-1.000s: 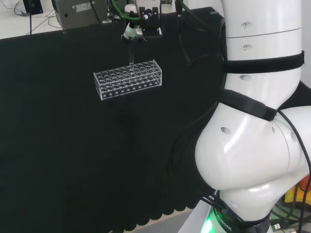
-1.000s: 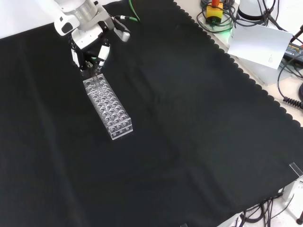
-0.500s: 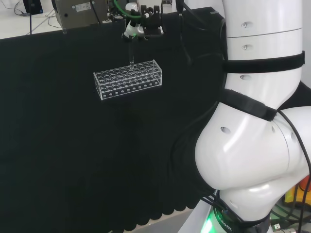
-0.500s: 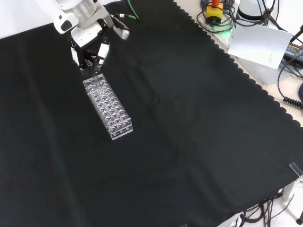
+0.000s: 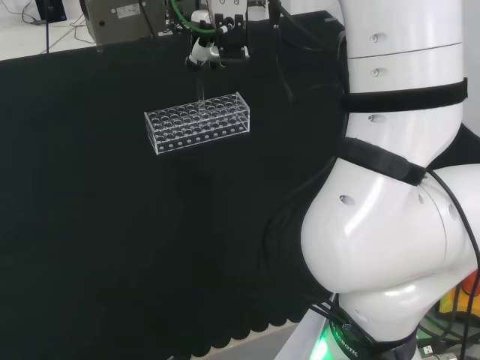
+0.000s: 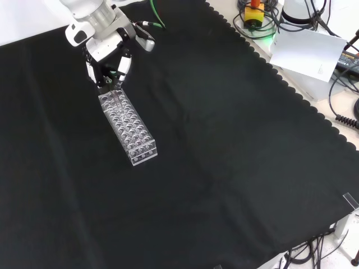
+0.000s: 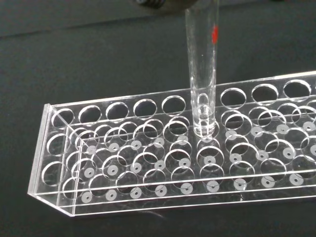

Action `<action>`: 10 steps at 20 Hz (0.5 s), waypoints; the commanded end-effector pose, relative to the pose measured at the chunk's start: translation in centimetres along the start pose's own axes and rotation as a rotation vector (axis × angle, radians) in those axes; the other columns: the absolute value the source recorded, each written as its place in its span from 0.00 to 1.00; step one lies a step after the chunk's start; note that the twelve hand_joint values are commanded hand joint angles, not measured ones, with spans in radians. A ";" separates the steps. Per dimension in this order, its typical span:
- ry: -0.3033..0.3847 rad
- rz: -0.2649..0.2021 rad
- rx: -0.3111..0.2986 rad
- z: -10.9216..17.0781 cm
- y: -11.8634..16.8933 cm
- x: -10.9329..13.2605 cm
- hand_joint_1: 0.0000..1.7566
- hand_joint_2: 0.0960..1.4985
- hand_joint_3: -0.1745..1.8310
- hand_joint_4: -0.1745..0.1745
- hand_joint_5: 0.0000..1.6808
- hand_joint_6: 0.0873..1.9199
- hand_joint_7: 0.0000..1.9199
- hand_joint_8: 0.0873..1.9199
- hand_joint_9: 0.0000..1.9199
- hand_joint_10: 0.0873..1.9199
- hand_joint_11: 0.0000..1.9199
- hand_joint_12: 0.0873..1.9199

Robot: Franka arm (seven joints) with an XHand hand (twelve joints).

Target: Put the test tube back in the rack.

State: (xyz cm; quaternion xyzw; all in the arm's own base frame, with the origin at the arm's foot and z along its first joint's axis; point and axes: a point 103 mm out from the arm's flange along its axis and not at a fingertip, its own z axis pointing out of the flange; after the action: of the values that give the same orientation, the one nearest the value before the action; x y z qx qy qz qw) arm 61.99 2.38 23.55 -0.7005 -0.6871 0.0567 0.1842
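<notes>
You have the hand (image 6: 106, 53) poised above the far end of the rack (image 6: 128, 127) as the front view shows it, near the cloth's (image 6: 235, 145) top-left corner in that view; in the head view the hand (image 5: 217, 41) sits close to the far edge of the cloth (image 5: 90, 240), just above the rack (image 5: 198, 122). Your fingers point downward and are closed around the upper part of the test tube (image 7: 201, 69), which hangs upright beneath them. In the head view the test tube (image 5: 201, 91) reads as a thin clear line running from the hand down to the rack's middle row. From the wrist view, the tube's rounded bottom sits at the level of the rack's (image 7: 173, 158) top plate, lined up with a hole in the middle row; you cannot tell for certain from this view whether the tip has passed through the hole or is just at its mouth. A small red mark shows on the tube's upper wall. The rack lies flat on the cloth, and its other holes look unfilled. In the front view its long side runs away from the hand toward the cloth's middle.
</notes>
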 end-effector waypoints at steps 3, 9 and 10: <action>0.008 -0.002 0.011 0.4 0.1 -0.2 0.81 0.67 0.00 0.00 0.77 0.08 0.71 0.34 0.80 0.00 0.77 0.36; 0.013 -0.004 0.026 1.0 0.2 -0.4 0.81 0.67 0.00 0.00 0.77 0.08 0.71 0.34 0.80 0.00 0.77 0.36; 0.010 -0.004 0.028 1.1 0.2 -0.4 0.81 0.67 0.00 0.00 0.77 0.08 0.71 0.34 0.80 0.00 0.77 0.36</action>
State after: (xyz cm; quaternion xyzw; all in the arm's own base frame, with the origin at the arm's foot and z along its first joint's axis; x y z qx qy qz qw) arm 61.85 2.29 22.51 -0.6974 -0.6868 0.0603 0.1958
